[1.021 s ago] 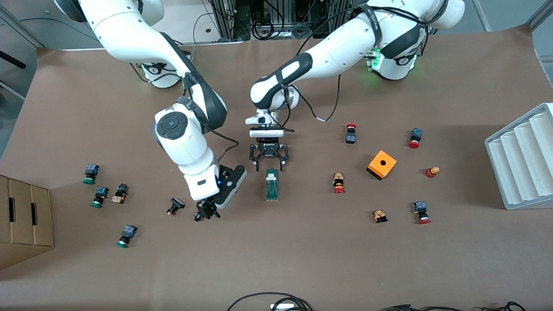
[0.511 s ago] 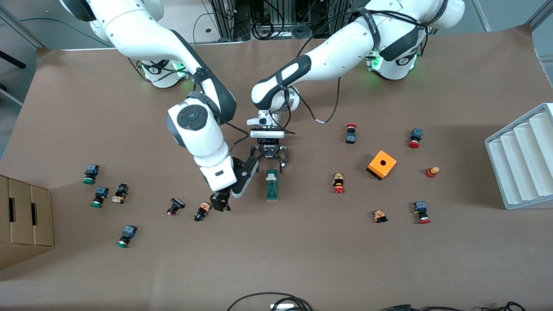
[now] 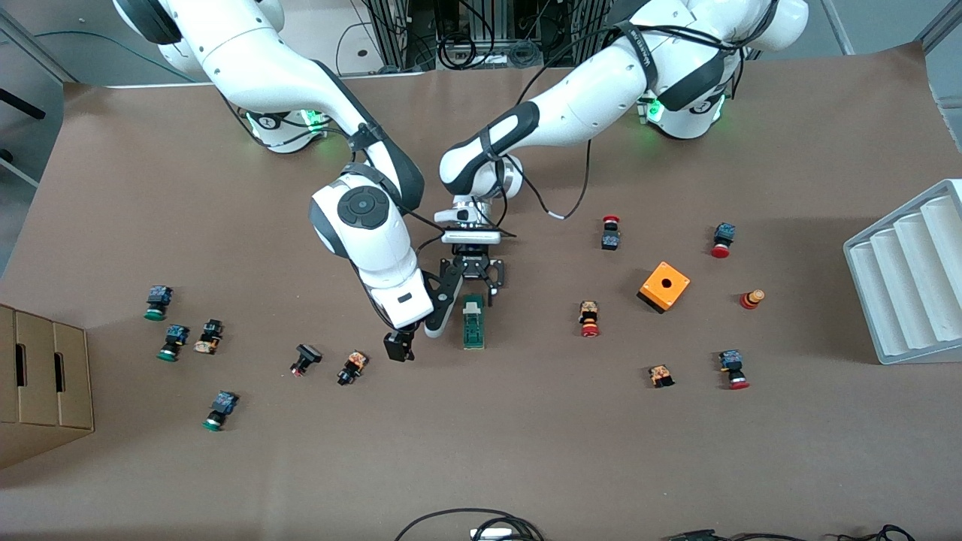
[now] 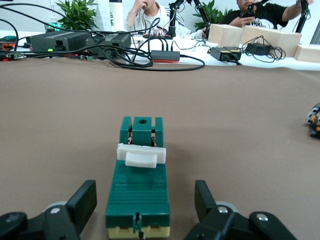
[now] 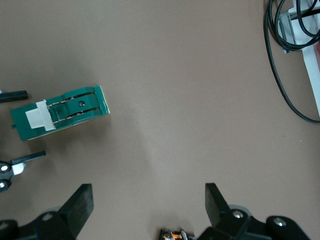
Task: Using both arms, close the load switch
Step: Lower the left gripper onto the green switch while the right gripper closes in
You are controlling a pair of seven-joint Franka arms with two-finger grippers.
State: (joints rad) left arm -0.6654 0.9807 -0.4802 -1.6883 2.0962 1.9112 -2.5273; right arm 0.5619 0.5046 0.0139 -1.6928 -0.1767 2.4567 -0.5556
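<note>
I saw the load switch (image 3: 473, 321), a narrow green block with a white lever (image 4: 141, 155), lying flat near the middle of the brown worktop (image 3: 526, 451); my left end effector (image 3: 473, 279) sat low at the switch's end farther from the front camera, its fingers (image 4: 75, 205) spread open on either side of the green body without touching it, placed, I judged, to pinch and steady it; my right end effector (image 3: 399, 347) hung open just beside the switch, toward the right arm's end, gripping nothing, likely positioned to work the lever; a small push button (image 3: 352, 367) lay near it there, the closest clutter; an orange box (image 3: 664, 286) and other scattered buttons lay well apart, so nothing blocked either approach.
</note>
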